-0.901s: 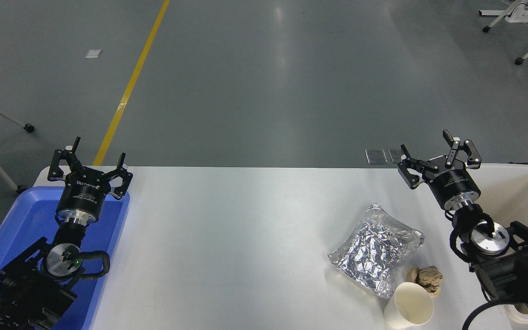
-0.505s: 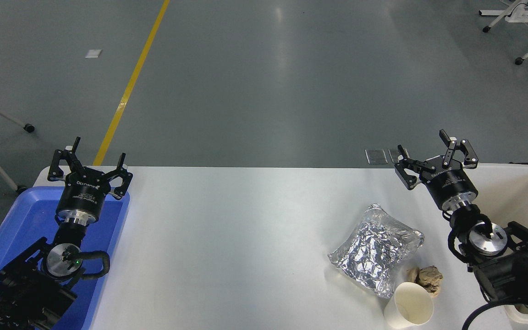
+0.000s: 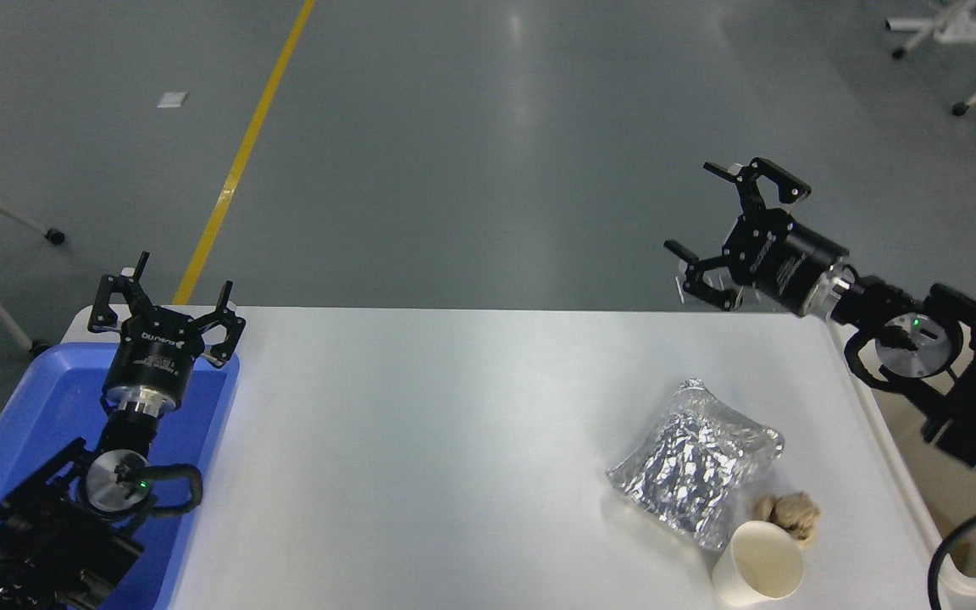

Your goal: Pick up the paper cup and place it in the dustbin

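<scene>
Spread wide and empty, the left gripper [image 3: 168, 298] is parked over the blue tray [image 3: 30, 407]. At the near edge, just beside the foil bag [image 3: 695, 466], the cream paper cup [image 3: 759, 566] is seen upright, its base cut off. Farther right, the right gripper [image 3: 729, 224] is held open; the dustbin [image 3: 903, 483] is mostly hidden.

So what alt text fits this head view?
A paper cup stands untouched at the near edge of a white table beside a foil bag; the right pincer hovers open, high beyond the table's far edge.
</scene>
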Robot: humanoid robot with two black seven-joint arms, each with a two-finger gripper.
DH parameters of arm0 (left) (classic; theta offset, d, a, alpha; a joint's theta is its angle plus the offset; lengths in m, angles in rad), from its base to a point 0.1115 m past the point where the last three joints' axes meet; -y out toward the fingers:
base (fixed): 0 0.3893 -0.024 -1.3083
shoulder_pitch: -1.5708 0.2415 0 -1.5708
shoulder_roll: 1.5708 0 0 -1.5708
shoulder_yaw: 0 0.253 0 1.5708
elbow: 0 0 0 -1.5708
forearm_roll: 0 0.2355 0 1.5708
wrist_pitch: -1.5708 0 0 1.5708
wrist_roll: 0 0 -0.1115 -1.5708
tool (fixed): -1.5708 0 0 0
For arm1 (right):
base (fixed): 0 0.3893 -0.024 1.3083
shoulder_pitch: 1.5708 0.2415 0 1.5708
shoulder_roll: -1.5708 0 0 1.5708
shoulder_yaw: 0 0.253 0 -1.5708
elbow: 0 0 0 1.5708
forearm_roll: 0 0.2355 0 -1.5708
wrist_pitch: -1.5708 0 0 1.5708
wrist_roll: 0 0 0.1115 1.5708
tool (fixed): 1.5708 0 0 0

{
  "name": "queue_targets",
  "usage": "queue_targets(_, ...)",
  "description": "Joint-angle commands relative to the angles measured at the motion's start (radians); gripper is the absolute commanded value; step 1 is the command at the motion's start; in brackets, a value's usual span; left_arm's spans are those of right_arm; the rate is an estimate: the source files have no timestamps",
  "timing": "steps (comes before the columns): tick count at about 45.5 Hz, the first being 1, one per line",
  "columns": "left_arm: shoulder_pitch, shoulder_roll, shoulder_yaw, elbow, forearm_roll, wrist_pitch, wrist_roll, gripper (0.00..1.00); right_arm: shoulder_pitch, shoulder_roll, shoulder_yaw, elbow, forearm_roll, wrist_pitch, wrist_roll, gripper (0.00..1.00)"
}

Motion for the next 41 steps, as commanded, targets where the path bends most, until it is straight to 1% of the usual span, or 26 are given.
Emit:
queue_targets(1,0.001,0.0,0.0,-0.001,0.0,0.0,0.0,1.0,0.393,-0.089,-0.58,0.163,-0.22,0.003,-0.002,1.0)
queue_targets(5,-0.001,0.0,0.0,0.0,0.0,0.0,0.0,1.0,0.523,-0.078,-0.781,0.192,-0.22,0.004,-0.002,1.0)
queue_targets(10,0.001,0.0,0.0,0.0,0.0,0.0,0.0,1.0,0.669,-0.044,-0.976,0.286,-0.238,0.007,-0.002,1.0)
queue_targets(14,-0.001,0.0,0.0,-0.001,0.0,0.0,0.0,1.0,0.789,-0.018,-1.1,0.384,-0.264,0.035,-0.002,1.0)
queue_targets(21,-0.001,0.0,0.0,0.0,0.0,0.0,0.0,1.0,0.988,0.046,-1.263,0.531,-0.243,0.11,0.004,1.0)
queue_targets(22,-0.001,0.0,0.0,0.0,0.0,0.0,0.0,1.0,1.016,0.056,-1.281,0.559,-0.229,0.125,0.005,1.0)
queue_targets(24,0.001,0.0,0.0,0.0,0.0,0.0,0.0,1.0,1.111,0.074,-1.318,0.634,-0.148,0.131,0.005,1.0)
queue_targets(29,-0.001,0.0,0.0,0.0,0.0,0.0,0.0,1.0,1.284,0.129,-1.382,0.717,-0.005,0.131,0.005,1.0)
queue_targets(33,0.001,0.0,0.0,0.0,0.0,0.0,0.0,1.0,1.375,0.152,-1.421,0.761,0.039,0.131,0.007,1.0)
queue_targets(41,0.001,0.0,0.0,0.0,0.0,0.0,0.0,1.0,1.485,0.214,-1.498,0.881,0.041,0.131,0.007,1.0)
